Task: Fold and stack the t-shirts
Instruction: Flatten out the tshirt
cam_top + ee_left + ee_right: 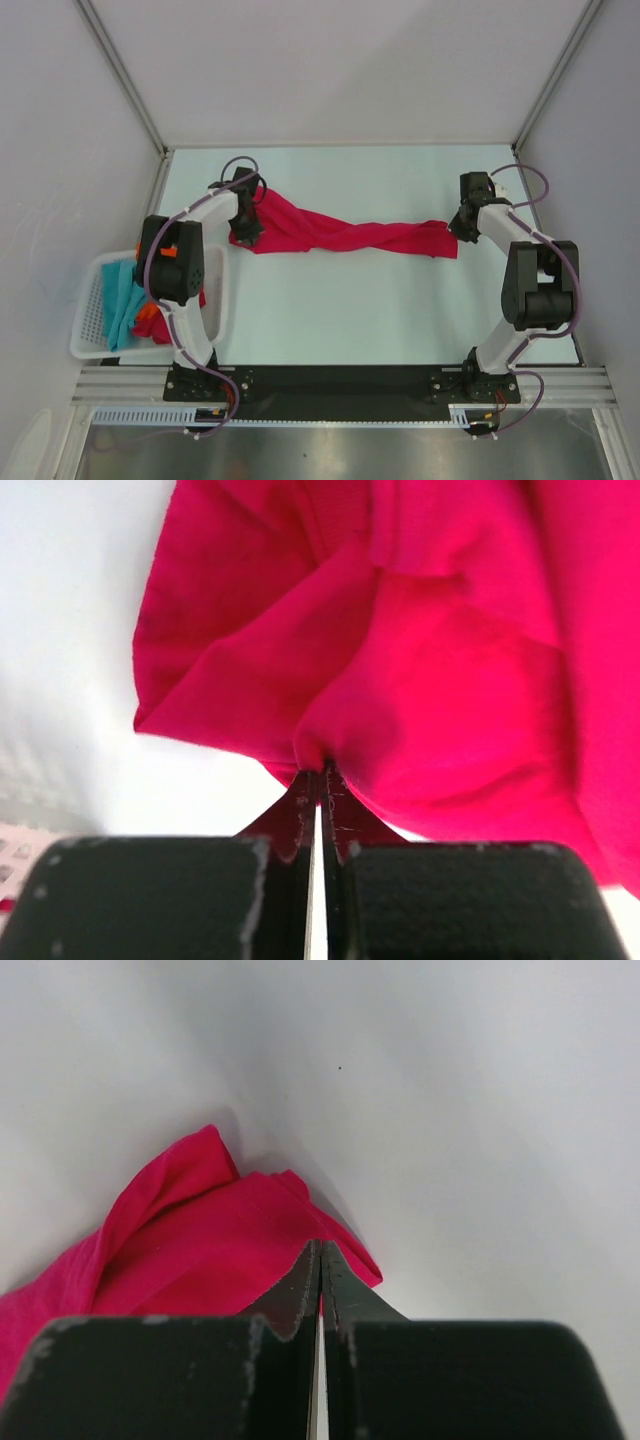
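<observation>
Shirt (pixel 340 236): red, twisted, long axis left-right across table (pixel 380 310) | left gripper (pixel 246 232): jaws pinching its left end | right gripper (pixel 459 231): jaws shut just above right end | I reckon next: untwist, spread flat.

You have four soft cloth t-shirts in view: two crimson red t-shirts (pixel 340 236), one orange t-shirt (pixel 148 313) and one teal t-shirt (pixel 122 300). You also have one white slotted plastic basket (pixel 90 320) and two black-and-white robot arms (pixel 180 270).
</observation>
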Action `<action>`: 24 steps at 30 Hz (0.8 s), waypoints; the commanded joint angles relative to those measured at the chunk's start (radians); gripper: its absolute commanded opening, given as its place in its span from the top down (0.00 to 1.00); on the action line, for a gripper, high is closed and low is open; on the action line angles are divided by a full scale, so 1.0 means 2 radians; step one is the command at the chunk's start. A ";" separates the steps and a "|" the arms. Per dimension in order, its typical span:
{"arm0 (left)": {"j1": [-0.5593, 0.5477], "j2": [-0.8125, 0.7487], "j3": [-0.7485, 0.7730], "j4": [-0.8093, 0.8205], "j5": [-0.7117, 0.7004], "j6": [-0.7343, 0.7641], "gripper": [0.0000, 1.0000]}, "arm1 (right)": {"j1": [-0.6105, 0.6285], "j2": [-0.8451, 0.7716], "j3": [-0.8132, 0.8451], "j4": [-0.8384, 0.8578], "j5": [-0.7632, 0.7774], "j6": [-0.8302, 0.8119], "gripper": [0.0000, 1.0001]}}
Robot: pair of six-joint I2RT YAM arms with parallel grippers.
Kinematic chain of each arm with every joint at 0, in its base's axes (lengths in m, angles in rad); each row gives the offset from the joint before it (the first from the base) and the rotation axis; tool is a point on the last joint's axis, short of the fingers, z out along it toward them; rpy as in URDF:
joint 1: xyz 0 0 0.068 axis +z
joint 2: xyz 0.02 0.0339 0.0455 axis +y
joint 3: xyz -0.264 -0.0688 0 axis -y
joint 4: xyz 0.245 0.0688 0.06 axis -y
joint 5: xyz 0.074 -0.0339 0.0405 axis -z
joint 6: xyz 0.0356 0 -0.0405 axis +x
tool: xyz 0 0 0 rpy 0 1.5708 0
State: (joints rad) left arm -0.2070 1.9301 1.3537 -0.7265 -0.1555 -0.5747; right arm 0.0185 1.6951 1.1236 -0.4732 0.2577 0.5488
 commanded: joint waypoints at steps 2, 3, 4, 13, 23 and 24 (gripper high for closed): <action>-0.002 -0.063 0.029 -0.016 0.017 0.014 0.99 | 0.008 -0.005 -0.001 0.019 -0.005 -0.003 1.00; -0.002 -0.068 0.052 -0.026 0.016 0.019 0.99 | 0.010 -0.003 -0.002 0.021 -0.004 -0.002 1.00; -0.002 -0.083 0.064 -0.035 0.013 0.023 0.99 | 0.011 -0.002 -0.003 0.023 -0.004 -0.002 1.00; -0.002 -0.146 0.194 -0.132 0.012 0.042 0.99 | 0.031 0.014 0.003 0.025 0.012 0.009 1.00; 0.002 -0.156 0.208 -0.145 0.022 0.047 0.98 | 0.039 0.035 0.026 0.002 0.021 0.016 0.92; 0.002 -0.154 0.192 -0.141 0.026 0.043 0.99 | 0.041 0.034 0.027 0.001 0.024 0.016 0.90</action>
State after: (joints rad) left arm -0.2066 1.5814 1.7676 -0.9966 -0.1192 -0.5110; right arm 0.0921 1.7588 1.1301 -0.4522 0.2752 0.5674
